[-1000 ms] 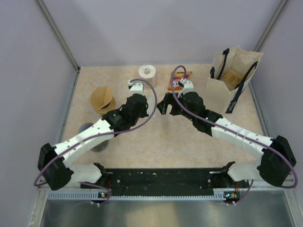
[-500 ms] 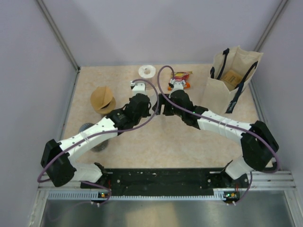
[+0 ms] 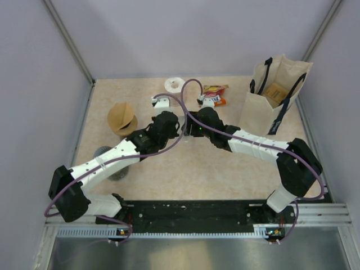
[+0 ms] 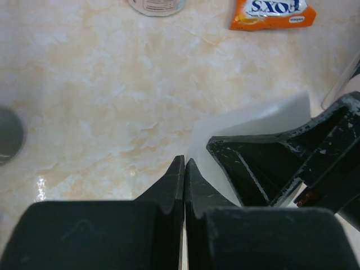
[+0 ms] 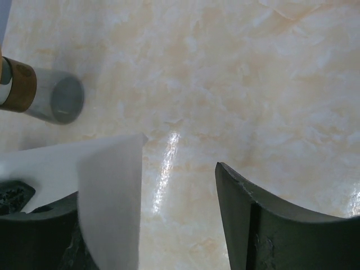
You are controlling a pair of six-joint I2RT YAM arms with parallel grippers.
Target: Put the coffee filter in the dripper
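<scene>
Beige marbled worktop point(image 3: 185, 163), mid-area between arms. L claw point(image 4: 184, 166) clenched, tips pinching narrow end of white coffee filter point(image 4: 253, 121). Long axis runs from L tips out twd R claw point(image 5: 151, 185), wide edge farthest. R claw spread apart, one finger against filter, prob. not gripping.

Top external: high, behind the rig, looking down on the whole counter point(image 3: 191, 169). Wrist views: close, angled down. Both catch the coffee filter point(image 4: 253, 121).
</scene>
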